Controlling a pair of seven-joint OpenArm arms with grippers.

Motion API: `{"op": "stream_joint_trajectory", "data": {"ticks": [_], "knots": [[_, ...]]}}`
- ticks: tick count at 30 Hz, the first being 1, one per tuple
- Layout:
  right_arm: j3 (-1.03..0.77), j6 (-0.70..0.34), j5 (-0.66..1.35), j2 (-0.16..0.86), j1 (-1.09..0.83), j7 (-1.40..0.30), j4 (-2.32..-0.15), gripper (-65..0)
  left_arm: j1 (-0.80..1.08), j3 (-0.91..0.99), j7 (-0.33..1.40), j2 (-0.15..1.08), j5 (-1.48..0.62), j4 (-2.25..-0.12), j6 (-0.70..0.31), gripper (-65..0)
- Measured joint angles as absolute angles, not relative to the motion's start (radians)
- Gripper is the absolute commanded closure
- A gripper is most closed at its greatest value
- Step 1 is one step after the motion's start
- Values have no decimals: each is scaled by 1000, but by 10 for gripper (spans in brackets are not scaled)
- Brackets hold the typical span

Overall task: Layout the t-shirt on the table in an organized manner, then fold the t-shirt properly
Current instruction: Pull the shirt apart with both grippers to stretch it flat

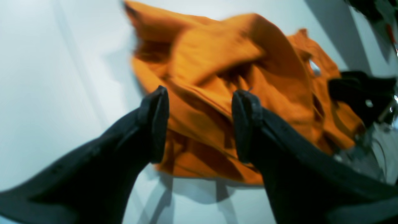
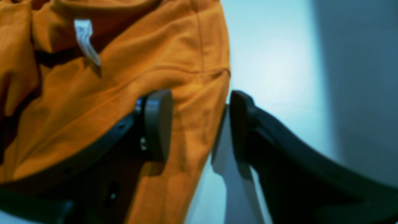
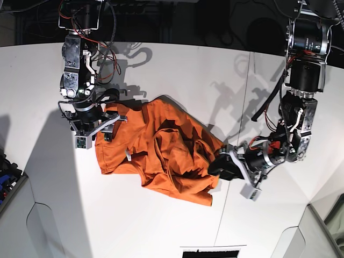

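The orange t-shirt (image 3: 161,153) lies crumpled and bunched on the white table (image 3: 183,70). Its white tag (image 2: 85,39) shows at the collar. My right gripper (image 3: 94,132) is at the shirt's left edge. In the right wrist view this gripper (image 2: 199,124) is open and straddles the shirt's edge (image 2: 199,93), one finger over fabric and the other over bare table. My left gripper (image 3: 221,164) is at the shirt's right side. In the left wrist view it (image 1: 200,124) is open, with rumpled orange fabric (image 1: 217,62) showing between its fingers.
A thin dark seam (image 3: 244,107) crosses the table right of the shirt. Dark equipment with a blue part (image 3: 8,166) sits off the table's left edge. Cables and arm mounts (image 3: 91,21) crowd the back. A small label (image 3: 209,251) lies at the front edge.
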State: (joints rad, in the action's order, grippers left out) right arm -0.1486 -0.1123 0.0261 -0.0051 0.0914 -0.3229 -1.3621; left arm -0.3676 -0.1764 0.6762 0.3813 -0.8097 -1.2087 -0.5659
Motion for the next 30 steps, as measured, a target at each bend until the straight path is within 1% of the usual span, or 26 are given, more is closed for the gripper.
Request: {"op": "stream_joint_trajectory", "data": {"ticks": [6, 7, 8, 9, 11, 12, 13, 16, 19, 22, 27, 30], "knots": [[-149, -112, 26, -5, 91, -323, -1362, -297, -363, -255, 680, 338, -764, -1209, -567, -345], [-149, -112, 26, -6, 91, -323, -1362, -286, -363, -264, 680, 331, -738, -1209, -566, -332], [-149, -113, 26, -5, 91, -323, -1362, -254, -363, -268, 680, 324, -713, -1209, -566, -284], [-149, -112, 26, -5, 91, -324, -1362, -205, -363, -268, 680, 318, -689, -1209, -566, -210], [-149, -113, 26, -5, 91, -327, -1362, -83, -364, -268, 675, 319, -665, -1209, -566, -45], [-149, -121, 27, -5, 91, -327, -1362, -16, -364, -268, 665, 324, -648, -1209, -566, 0], [-149, -148, 19, -2, 91, -322, -1361, 0, -366, -268, 666, 330, -643, -1209, -562, 0], [-149, -197, -63, -2, 89, -297, -1361, 0, -381, -250, 657, 359, -641, -1209, -562, 0], [-154, -202, -89, 0, 95, -309, -1369, 0, -406, -182, 640, 424, -665, -1209, -562, 0], [-190, -202, -94, 0, 85, -316, -1415, 0, -410, -118, 636, 518, -752, -1209, -558, 0], [-284, -203, -91, 0, 83, -331, -1497, 0, -405, -104, 643, 616, -758, -1209, -559, 0], [-353, -205, -91, 0, 83, -405, -1544, 0, -403, -105, 651, 675, -781, -1209, -583, 0]]}}
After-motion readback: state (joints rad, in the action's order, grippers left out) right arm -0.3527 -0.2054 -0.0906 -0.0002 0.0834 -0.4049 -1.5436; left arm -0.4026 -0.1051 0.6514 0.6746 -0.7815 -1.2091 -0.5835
